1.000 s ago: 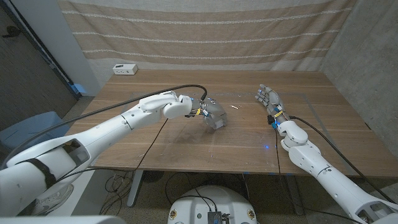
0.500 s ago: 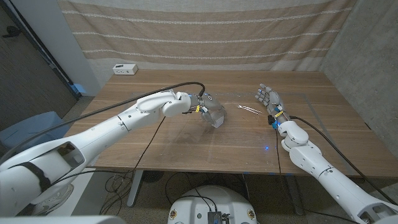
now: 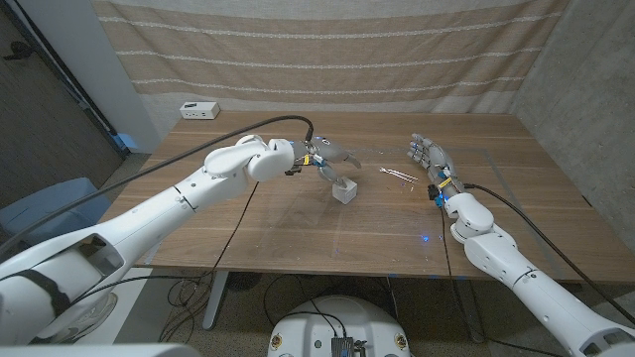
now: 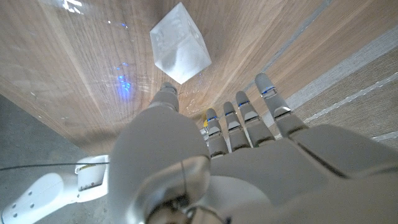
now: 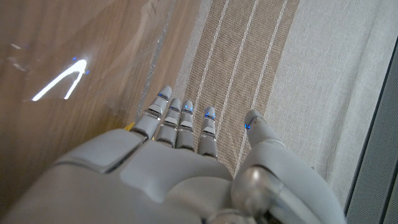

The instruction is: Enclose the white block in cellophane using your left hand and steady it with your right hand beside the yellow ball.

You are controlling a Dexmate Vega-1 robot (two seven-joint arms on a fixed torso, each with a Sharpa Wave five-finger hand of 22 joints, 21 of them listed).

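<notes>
Near the middle of the wooden table (image 3: pixel 298 223), head view: white block (image 3: pixel 343 189) sits on the wood, a roughly cubic piece with no clear long axis, one corner turned toward the near edge. Cellophane (image 3: pixel 372 167) lies as a faint glossy sheet over the wood around the block, reaching toward the right edge; its outline is hard to trace. Left hand (image 3: pixel 327 159) hangs just above the block on its far-left side, fingers spread and angled down toward it, holding nothing that I can see. Right hand (image 3: pixel 428 157) stands well apart toward the right edge, palm upright, fingers apart, empty. Thin white sticks lie between the two hands, and bare wood along the near edge. White box (image 3: pixel 199 110) sits at the far left corner.

Left wrist view: block (image 4: pixel 180 43) rests just beyond the fingertips (image 4: pixel 263 81), apart from them, one corner pointing back at the hand (image 4: pixel 236 143). Fingers are extended and separated.

Right wrist view: right hand (image 5: pixel 180 149) open, fingers straight and close-set, thumb apart. Bright glare streak (image 5: pixel 59 86) shows on the film over the wood.
</notes>
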